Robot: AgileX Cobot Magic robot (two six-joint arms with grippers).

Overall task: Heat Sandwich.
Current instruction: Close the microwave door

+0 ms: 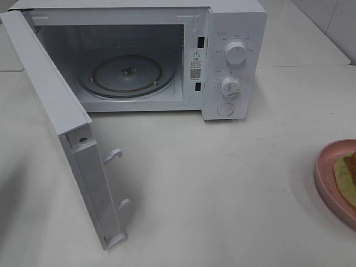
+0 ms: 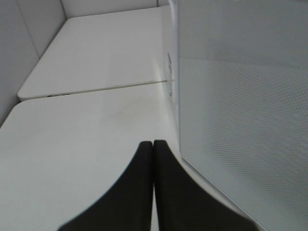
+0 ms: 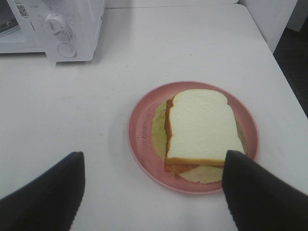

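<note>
Sandwich (image 3: 202, 127), white bread, orange-brown crust (greenish filling)

The sandwich (image 3: 202, 127) lies flat on a round pink plate (image 3: 142, 130), white bread uppermost. Orange-brown crust, reddish filling and a pale green layer show beneath it.

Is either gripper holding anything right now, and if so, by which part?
Nothing is held. The left gripper is shut on nothing beside the white microwave's open door; the right gripper hangs open above the white-bread sandwich on the round pink plate.
</note>
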